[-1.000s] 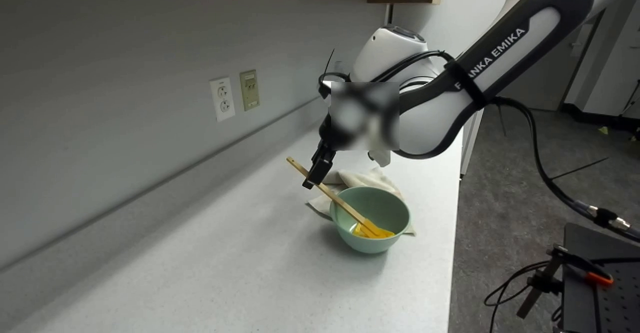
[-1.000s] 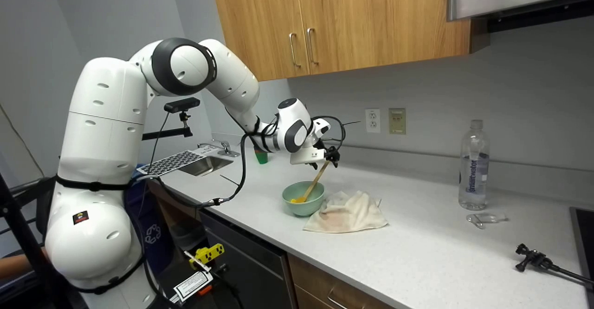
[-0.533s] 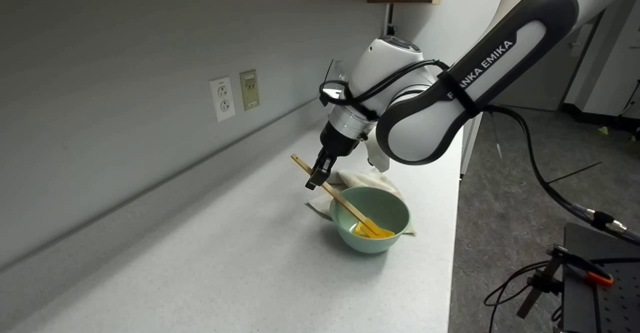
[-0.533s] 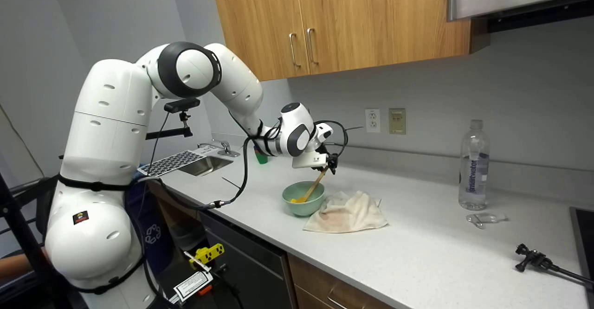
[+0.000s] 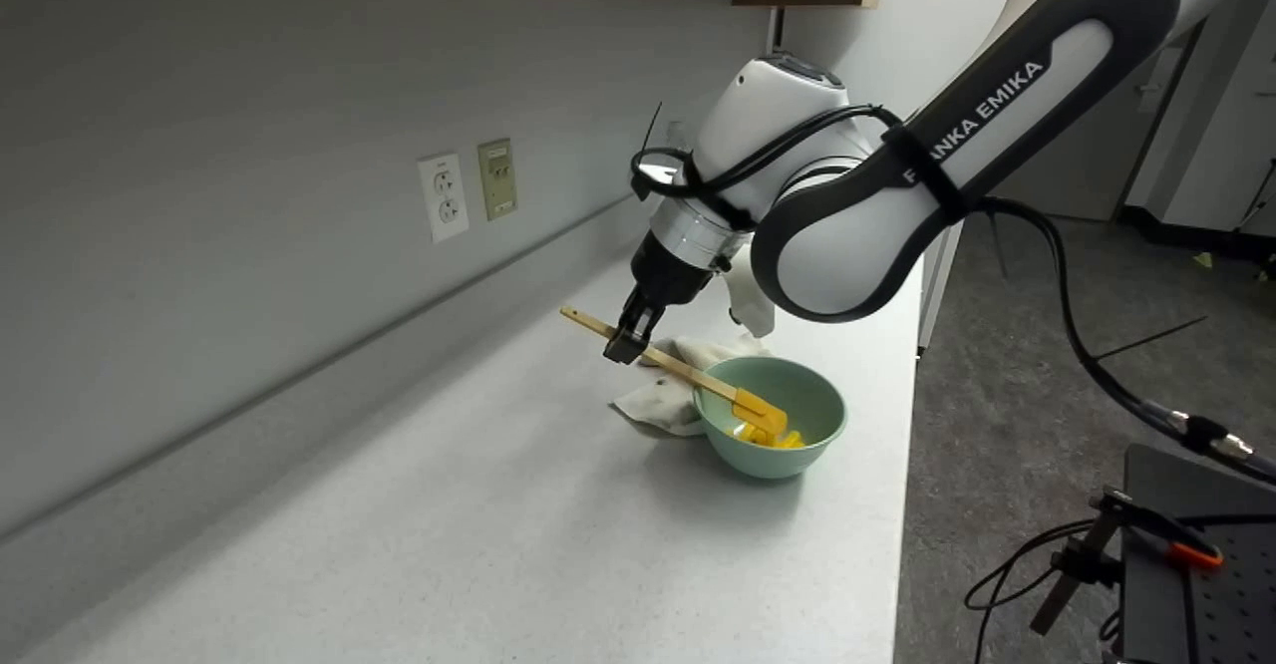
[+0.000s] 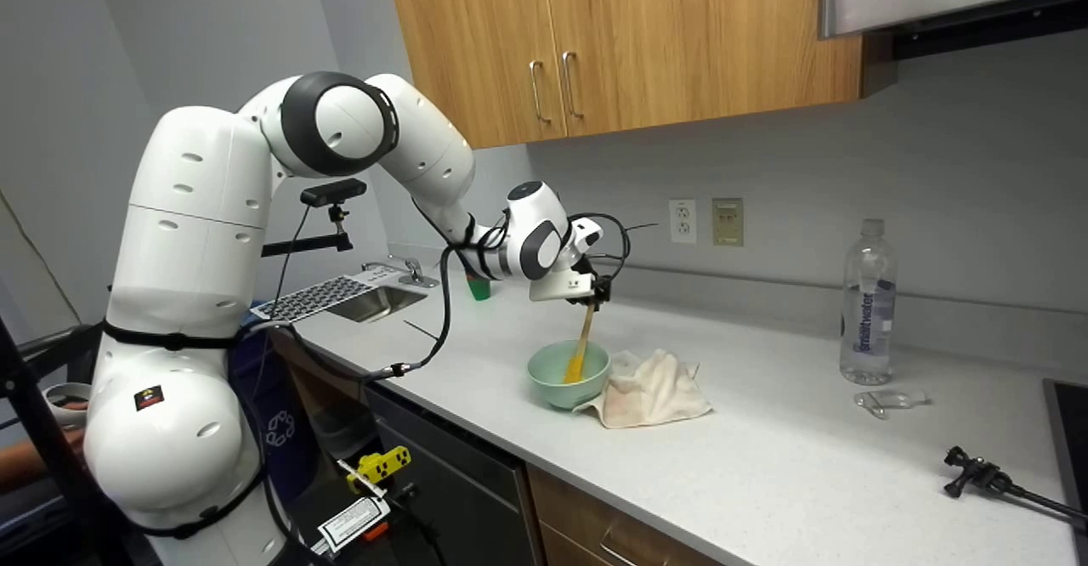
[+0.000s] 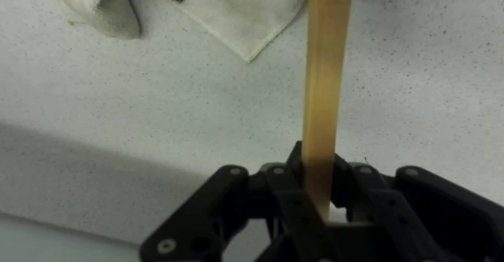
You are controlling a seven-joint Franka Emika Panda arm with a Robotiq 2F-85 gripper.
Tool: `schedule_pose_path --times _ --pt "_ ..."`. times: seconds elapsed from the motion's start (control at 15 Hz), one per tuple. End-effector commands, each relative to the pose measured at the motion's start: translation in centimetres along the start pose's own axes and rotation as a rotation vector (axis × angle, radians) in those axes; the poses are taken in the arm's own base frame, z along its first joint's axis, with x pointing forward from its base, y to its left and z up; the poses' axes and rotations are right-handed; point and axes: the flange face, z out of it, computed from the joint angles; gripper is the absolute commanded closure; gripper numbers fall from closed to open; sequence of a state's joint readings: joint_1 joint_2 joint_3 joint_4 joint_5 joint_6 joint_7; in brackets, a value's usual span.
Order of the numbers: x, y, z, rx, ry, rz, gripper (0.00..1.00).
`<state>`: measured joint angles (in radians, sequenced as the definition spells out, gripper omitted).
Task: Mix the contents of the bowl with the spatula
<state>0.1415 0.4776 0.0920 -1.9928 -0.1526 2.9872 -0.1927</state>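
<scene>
A spatula with a wooden handle [image 7: 325,77] and a yellow head [image 5: 760,411] slants down into the green bowl [image 5: 766,461]. My gripper [image 7: 318,167] is shut on the handle, with one finger against each side of the wood. In both exterior views the gripper [image 5: 626,345] is above the counter beside the bowl, and in one of them the handle's end sticks out past it. Yellow pieces [image 5: 793,440] lie at the bottom of the bowl, partly hidden by the spatula head. The wrist view does not show the bowl's inside or the spatula's head.
A crumpled cream cloth [image 6: 659,392] lies against the bowl. Farther along the counter stand a water bottle [image 6: 869,311], a small clear item [image 6: 892,400] and a black mount [image 6: 986,472]. The wall [image 5: 249,195] rises behind, with a cabinet [image 6: 663,39] overhead.
My gripper has closed on the spatula handle. The spatula has turned and its head sits higher. The bowl has shifted towards the cloth, bunching its edge, and more yellow pieces show.
</scene>
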Motion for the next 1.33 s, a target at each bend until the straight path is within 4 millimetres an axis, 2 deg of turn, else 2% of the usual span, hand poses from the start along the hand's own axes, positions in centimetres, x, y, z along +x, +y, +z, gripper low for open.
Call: schedule_pose_path --times 0.0,0.33,0.67,0.93,1.27 --pt "0.6 -1.6 -2.6 0.0 0.028 -0.025 0.98" --pt "1.4 -2.9 -5.9 -0.017 0.12 -0.086 0.98" --pt "0.1 -3.5 -8.8 -0.046 0.264 -0.127 0.98" --pt "-3.0 -3.5 -10.3 -0.063 0.37 -0.112 0.98" --pt "-7.7 -3.5 -10.7 -0.076 0.461 -0.079 0.98"
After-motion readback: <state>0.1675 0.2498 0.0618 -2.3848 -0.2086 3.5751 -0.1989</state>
